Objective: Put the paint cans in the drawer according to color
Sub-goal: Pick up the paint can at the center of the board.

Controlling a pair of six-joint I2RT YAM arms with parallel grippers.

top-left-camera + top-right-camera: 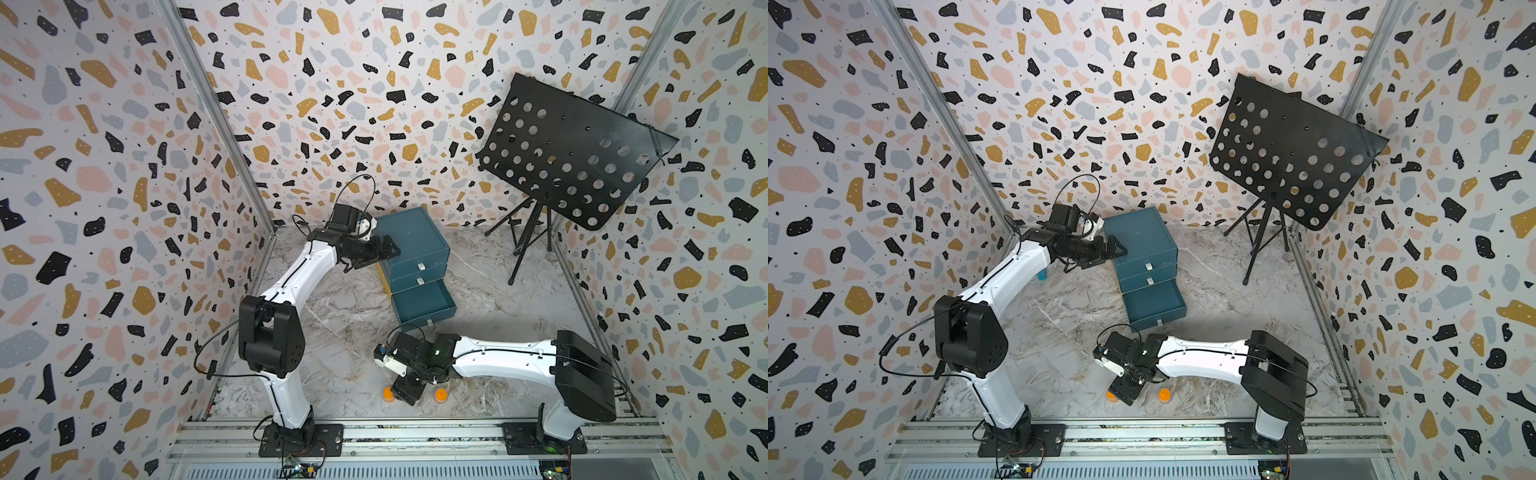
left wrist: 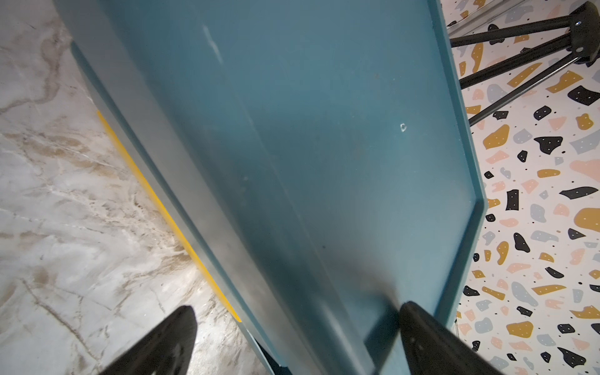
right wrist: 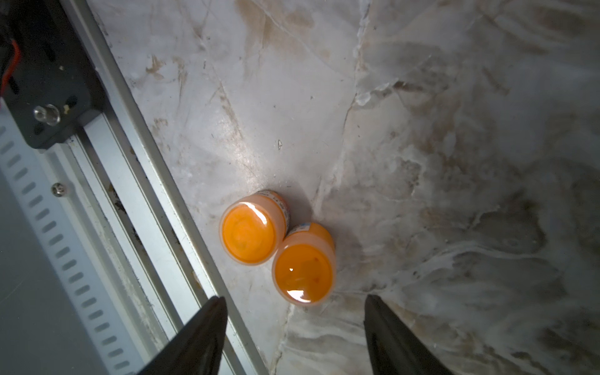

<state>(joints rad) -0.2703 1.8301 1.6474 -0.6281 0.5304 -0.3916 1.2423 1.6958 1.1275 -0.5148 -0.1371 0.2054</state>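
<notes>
The teal-blue cube-shaped box of three stacked drawers stands on the grey-veined marble-look table, close to the back wall. Its two upper drawers are shut. The bottom drawer is pulled out towards the front, with its teal floor showing.

The left gripper is at the box's upper left edge with its black fingers spread wide. One finger lies over the flat top of the box, and I can't tell whether it touches. The other hangs off the box's left side, above the table beyond the yellow strip at the foot of that side. It has hold of nothing.

Well in front of the box, by the aluminium rail, the right gripper points down at the table. Its wrist view shows two small round orange-lidded paint cans standing upright and touching each other. The nearer can sits just beyond the fingertips, in line with the gap. The jaws are parted wider than a can and nothing is between them.

In both top views an orange can shows on each side of that gripper. The left-hand can is partly hidden by the gripper, and the right-hand can stands clear of it.

A black perforated metal music stand stands in the back corner, right of the box.
</notes>
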